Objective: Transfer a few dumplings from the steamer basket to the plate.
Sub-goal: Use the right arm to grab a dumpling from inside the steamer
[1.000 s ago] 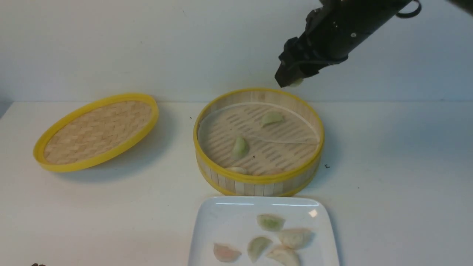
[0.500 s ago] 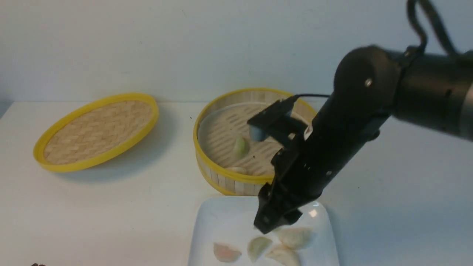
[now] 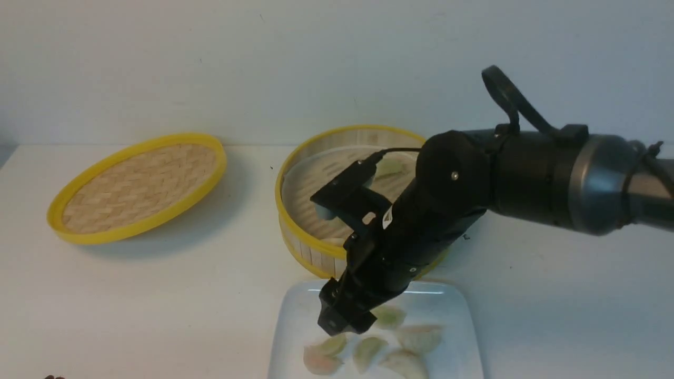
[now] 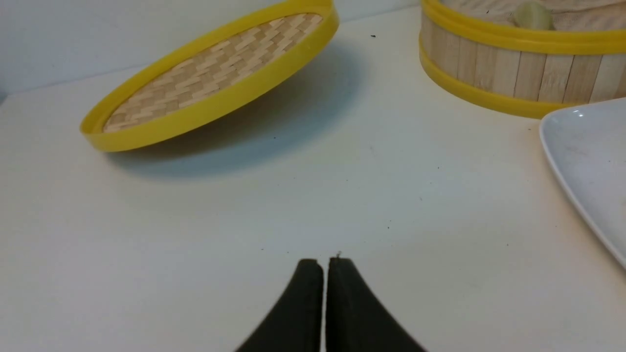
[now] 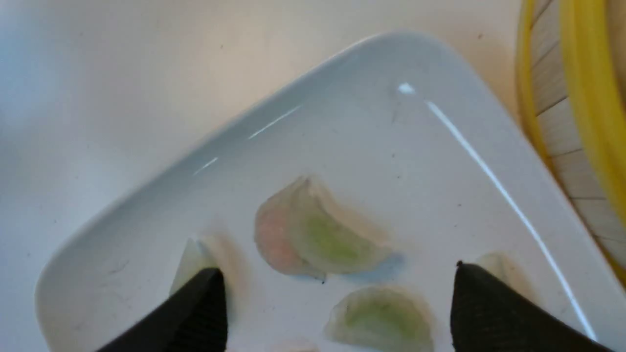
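My right gripper [image 3: 343,322] hangs open just above the white plate [image 3: 297,326], nothing between its fingers. In the right wrist view its wide-apart fingertips [image 5: 210,283] frame a green dumpling [image 5: 327,239] that lies partly on a pinkish one, free of the gripper [image 5: 337,275]. Several dumplings [image 3: 418,338] lie on the plate. The steamer basket [image 3: 295,168] stands behind the plate, half hidden by the arm; one green dumpling [image 3: 390,167] shows inside. My left gripper [image 4: 325,263] is shut and empty, low over bare table.
The shallow woven lid [image 3: 139,187] with its yellow rim rests tilted at the back left. From the left wrist, the lid [image 4: 215,73], the basket wall [image 4: 513,63] and a plate corner [image 4: 587,161] are in view. The right arm spans the basket's right side.
The right arm came down from above the basket to the plate with a green dumpling. Its jaws opened, and the dumpling now lies on the plate against the pinkish one.
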Available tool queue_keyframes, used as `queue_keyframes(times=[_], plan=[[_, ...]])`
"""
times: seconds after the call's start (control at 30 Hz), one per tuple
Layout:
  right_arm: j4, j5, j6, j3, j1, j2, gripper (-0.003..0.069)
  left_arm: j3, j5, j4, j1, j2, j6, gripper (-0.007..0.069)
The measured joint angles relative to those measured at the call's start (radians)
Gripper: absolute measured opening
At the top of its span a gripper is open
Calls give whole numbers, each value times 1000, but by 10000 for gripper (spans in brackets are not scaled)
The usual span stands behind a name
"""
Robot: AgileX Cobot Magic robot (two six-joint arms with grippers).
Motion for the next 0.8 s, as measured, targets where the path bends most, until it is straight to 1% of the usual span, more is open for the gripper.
queue_keyframes(times=[0.07,0.17,0.3,0.43,0.53,0.8], plan=[[-32,8,34,-40,-11,0,563,0,0,0,0,0,0,-6],[-105,26,91,-113,-46,0,554,0,0,0,0,0,0,-6],[-185,30,148,-221,-130,2,524,0,0,0,0,0,0,-6],[-194,29,153,-351,-222,51,508,0,0,0,0,0,0,-6],[-194,34,146,-472,-268,139,506,0,0,0,0,0,0,-6],[-199,45,111,-739,-282,423,505,0,0,0,0,0,0,-6]])
